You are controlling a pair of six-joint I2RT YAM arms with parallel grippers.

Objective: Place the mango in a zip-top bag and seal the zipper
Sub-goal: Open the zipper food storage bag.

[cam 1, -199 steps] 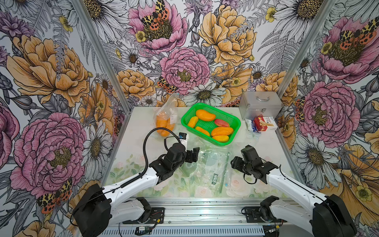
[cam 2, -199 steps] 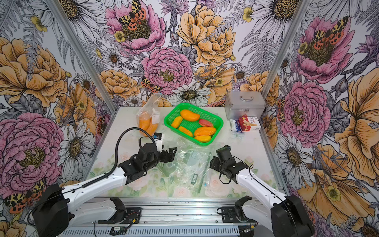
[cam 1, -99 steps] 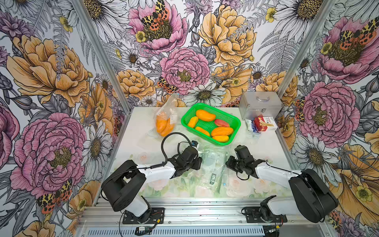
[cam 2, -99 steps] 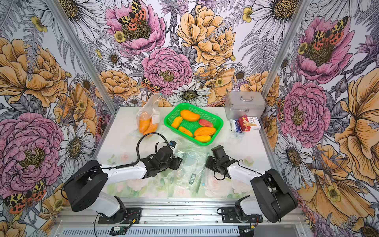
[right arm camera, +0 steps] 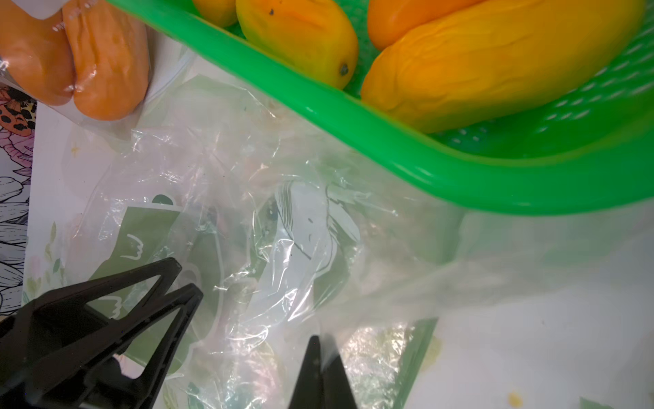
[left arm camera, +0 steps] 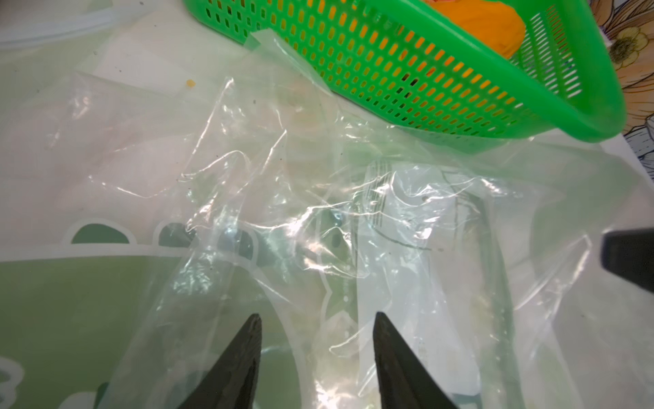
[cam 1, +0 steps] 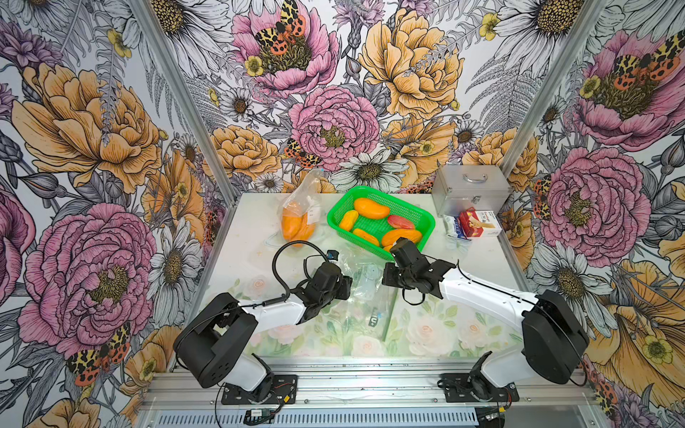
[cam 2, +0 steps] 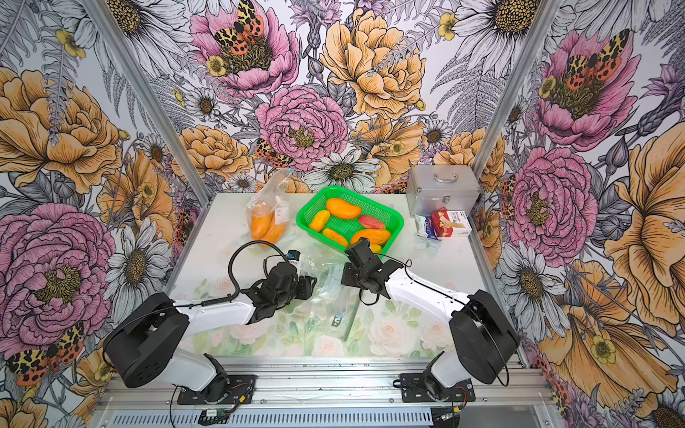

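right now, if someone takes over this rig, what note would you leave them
Left claw: open, low over the empty zip-top bag, gripping nothing.
Right claw: shut, apparently pinching that bag's film.
Mangoes lie in the green basket, just behind the bag; a filled bag stands at the back.
Done: no mango in the empty bag yet.
Left: open its mouth, put in one mango, seal the zipper.

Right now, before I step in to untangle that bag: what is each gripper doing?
Left gripper: open, jaws apart over the zip-top bag.
Right gripper: shut, pinching the bag's film.
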